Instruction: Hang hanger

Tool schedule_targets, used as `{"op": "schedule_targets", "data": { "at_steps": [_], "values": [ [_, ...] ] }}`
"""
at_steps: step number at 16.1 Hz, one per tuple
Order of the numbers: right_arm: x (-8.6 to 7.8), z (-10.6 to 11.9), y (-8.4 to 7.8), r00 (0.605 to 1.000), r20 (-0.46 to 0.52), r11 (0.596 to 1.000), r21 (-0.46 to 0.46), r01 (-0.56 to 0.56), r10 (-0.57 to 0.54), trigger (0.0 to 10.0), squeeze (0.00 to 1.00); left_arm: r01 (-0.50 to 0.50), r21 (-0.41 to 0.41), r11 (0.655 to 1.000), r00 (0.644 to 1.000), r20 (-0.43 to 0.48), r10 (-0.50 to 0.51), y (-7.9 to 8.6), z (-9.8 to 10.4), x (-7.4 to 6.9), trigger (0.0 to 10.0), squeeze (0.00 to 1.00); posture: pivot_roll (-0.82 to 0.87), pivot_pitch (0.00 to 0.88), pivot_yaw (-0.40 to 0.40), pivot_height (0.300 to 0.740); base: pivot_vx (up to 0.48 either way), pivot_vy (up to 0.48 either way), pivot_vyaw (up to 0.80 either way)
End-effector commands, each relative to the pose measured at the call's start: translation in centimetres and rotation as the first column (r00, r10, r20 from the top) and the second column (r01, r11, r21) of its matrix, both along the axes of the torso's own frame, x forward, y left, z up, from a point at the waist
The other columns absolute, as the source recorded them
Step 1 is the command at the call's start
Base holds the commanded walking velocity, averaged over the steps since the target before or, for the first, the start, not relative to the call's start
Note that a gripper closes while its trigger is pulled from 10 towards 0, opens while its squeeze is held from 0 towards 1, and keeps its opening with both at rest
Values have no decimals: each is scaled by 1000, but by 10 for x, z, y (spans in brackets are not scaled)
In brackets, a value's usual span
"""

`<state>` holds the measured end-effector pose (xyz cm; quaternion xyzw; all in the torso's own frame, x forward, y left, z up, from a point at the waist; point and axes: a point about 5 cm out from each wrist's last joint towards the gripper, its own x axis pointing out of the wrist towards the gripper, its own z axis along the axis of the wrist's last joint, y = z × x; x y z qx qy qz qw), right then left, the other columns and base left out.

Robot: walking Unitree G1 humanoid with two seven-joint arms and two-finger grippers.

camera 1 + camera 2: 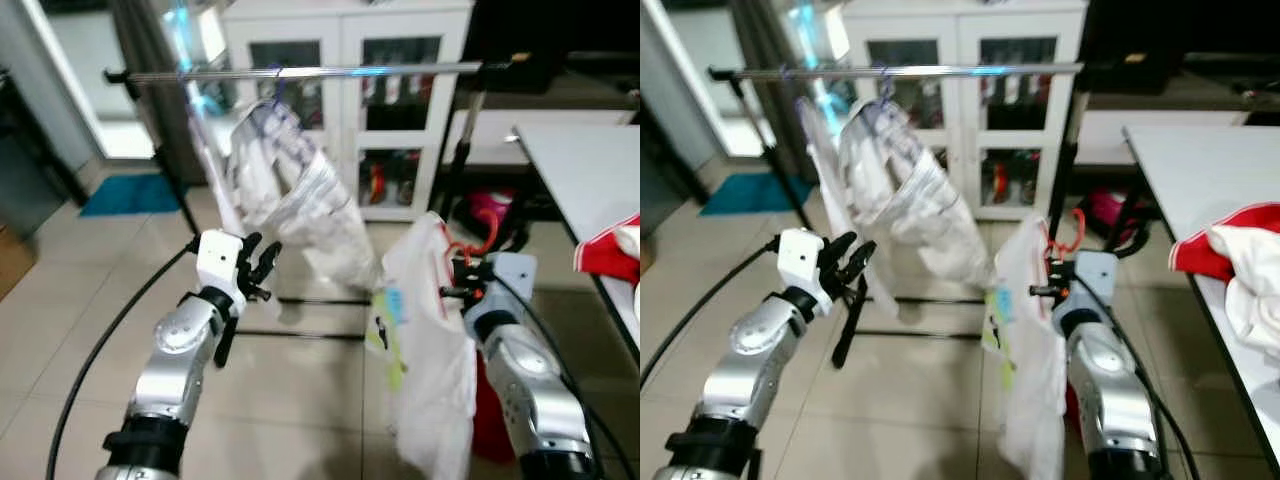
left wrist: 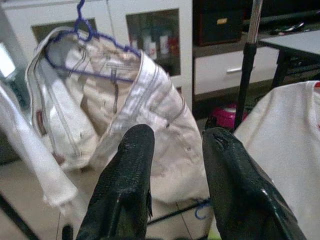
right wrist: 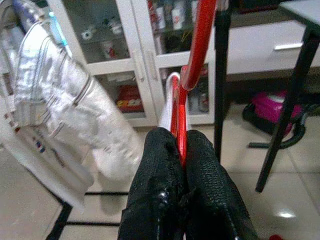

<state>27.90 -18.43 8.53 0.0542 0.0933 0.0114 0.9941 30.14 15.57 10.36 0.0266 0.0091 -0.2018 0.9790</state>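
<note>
Fingers of my right gripper (image 3: 181, 150) are pressed together on the red hanger (image 3: 192, 75), which rises straight up between them in the wrist view. From my head I see that hanger's hook (image 1: 484, 232) curling above the gripper, with a white garment (image 1: 425, 340) draped from it and hanging down in front of my right arm, a greenish print low on its near side. My left gripper (image 1: 262, 265) is raised at about the same height, well apart from the right one; its two fingers (image 2: 127, 175) stand apart with nothing between them, pointing toward the clothes rack. Beyond both arms runs the metal rail (image 1: 330, 71) of the rack, higher than either gripper. A white jacket (image 2: 125, 115) already hangs from it on a blue hanger (image 2: 82, 15), beside another pale garment (image 1: 205, 150). To my right is a white table (image 1: 1180, 170) carrying a red and white cloth (image 1: 1230, 260). Farthest back stands a white glass-door cabinet (image 1: 345, 110) on the tiled floor (image 1: 90, 290).
</note>
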Motion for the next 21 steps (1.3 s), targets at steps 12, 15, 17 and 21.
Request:
{"op": "schedule_targets", "data": {
  "at_steps": [12, 15, 17, 21],
  "values": [
    [8, 16, 20, 985, 64, 987, -29, -161, 162, 10000, 0, -88, -18, 996, 996, 0, 88, 18, -9, -20, 10000, 0, -138, 0, 6, 740, 338, 0, 78],
    [9, 17, 17, 987, 67, 989, -38, -144, 146, 10000, 0, -84, -9, 996, 996, 14, 84, 17, -4, -18, 10000, 0, -139, 0, 5, 740, 361, 0, 0],
    [10, 18, 16, 988, 73, 990, -44, -136, 139, 10000, 0, -66, 9, 998, 998, 19, 66, 15, -2, -18, 10000, 0, -141, 0, 8, 740, 369, 0, 0],
    [11, 20, 15, 989, 83, 991, -66, -120, 125, 10000, 0, -48, 5, 999, 998, 36, 48, 10, 3, -14, 10000, 0, -147, 0, 16, 740, 372, 0, 0]
  ]
}}
